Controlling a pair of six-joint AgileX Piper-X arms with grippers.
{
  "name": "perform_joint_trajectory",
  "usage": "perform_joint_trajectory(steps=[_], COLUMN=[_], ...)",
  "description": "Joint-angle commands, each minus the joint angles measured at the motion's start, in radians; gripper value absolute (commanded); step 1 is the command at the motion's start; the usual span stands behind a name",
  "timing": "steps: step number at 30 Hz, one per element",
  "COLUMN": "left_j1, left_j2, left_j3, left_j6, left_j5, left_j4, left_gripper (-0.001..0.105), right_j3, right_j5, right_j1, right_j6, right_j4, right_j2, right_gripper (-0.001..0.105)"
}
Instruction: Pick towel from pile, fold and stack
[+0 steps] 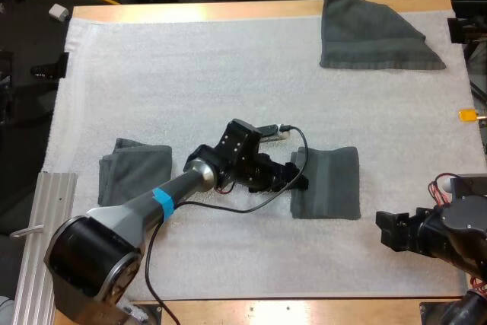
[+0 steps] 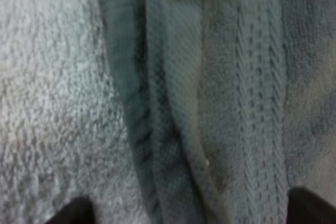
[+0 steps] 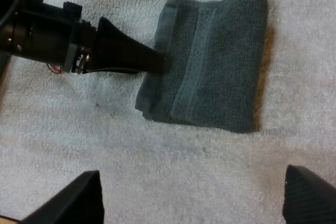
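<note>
Broadly, white mat (image 1: 228, 74) over the wooden table (image 1: 228, 11). Left arm (image 1: 137, 215) stretched long and low from the near corner toward mat centre, wrist rolled. Right arm (image 1: 456, 230) drawn in at the near right edge, forearm high, pointing inward. Largest cloth is the far towel (image 1: 373, 32), spread flat with one slanted side, well beyond both sets of fingers. Centre towel (image 1: 331, 184) is folded to a neat rectangle, and left gripper (image 1: 298, 179) is at its left edge, tips touching or just over the hem. Wrist view: left fingers (image 2: 73, 212) stand wide apart, one over bare mat, the other over the towel's ribbed band, the layered edge running between them and nothing clamped. Side towel (image 1: 135, 169), a smaller folded bundle, lies behind the left fingers, beside that forearm. Right gripper (image 1: 386, 231) hangs over bare mat, its fingers (image 3: 73, 198) spread wide and empty, the centre towel ahead of them and apart.
</note>
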Motion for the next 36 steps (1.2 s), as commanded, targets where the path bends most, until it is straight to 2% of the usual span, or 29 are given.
perform_joint_trajectory(steps=[1,8,13,21,24,27,30,32,33,36], left_j1=[-0.003,-0.022,-0.07,-0.113,-0.117,-0.117,-0.117,-0.118,-0.118,-0.116], left_j2=[0.032,0.049,0.083,0.12,0.119,0.114,0.117,0.117,0.109,0.072], left_j3=[-0.034,-0.053,-0.102,-0.161,-0.166,-0.169,-0.168,-0.165,-0.165,-0.168], left_j6=[-0.034,-0.078,-0.125,-0.15,-0.152,-0.152,-0.14,-0.135,-0.114,-0.058], left_j5=[0.028,0.005,-0.008,0.004,0.008,0.009,0.019,0.028,0.035,0.039], left_j4=[0.012,0.019,0.046,0.066,0.071,0.073,0.076,0.072,0.08,0.1], left_gripper=[0.071,0.071,0.071,0.068,0.054,0.03,0.002,0.004,0.0,0.0], right_j3=[-0.006,-0.007,-0.007,-0.008,-0.008,-0.009,-0.007,-0.005,-0.003,-0.003], right_j5=[0.01,0.005,0.005,0.005,0.004,0.004,0.004,0.006,0.005,0.006], right_j1=[0.002,0.001,0.0,0.002,0.001,0.0,0.002,0.003,0.002,0.002], right_j6=[-0.011,-0.005,-0.003,-0.004,-0.006,-0.006,-0.006,-0.009,-0.008,-0.01], right_j4=[0.016,0.008,0.013,0.017,0.021,0.018,0.018,0.014,0.017,0.016], right_j2=[-0.004,-0.002,0.002,-0.002,-0.004,-0.004,-0.001,0.0,0.0,-0.002], right_gripper=[0.068,0.067,0.067,0.067,0.067,0.067,0.067,0.067,0.067,0.067])
